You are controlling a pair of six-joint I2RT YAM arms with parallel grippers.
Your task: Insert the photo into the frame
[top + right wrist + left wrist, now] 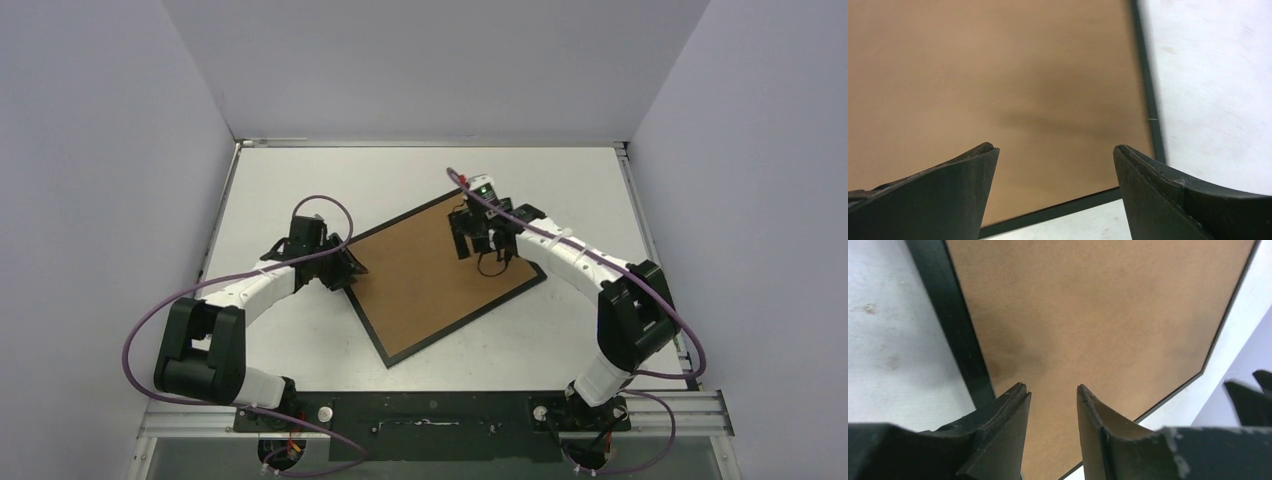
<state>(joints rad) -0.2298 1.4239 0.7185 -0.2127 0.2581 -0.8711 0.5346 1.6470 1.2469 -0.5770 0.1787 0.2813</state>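
Note:
The thin black frame lies flat on the table, turned like a diamond, with a brown backing board filling it. The photo is hidden. My left gripper hovers at the frame's left corner. In the left wrist view its jaws stand a little apart over the board, beside the black rim, with nothing between them. My right gripper hangs over the board's upper right part. In the right wrist view it is wide open and empty above the board, near the rim.
The white table is enclosed by pale walls on the left, back and right. A black rail with both arm bases runs along the near edge. Purple cables loop off both arms.

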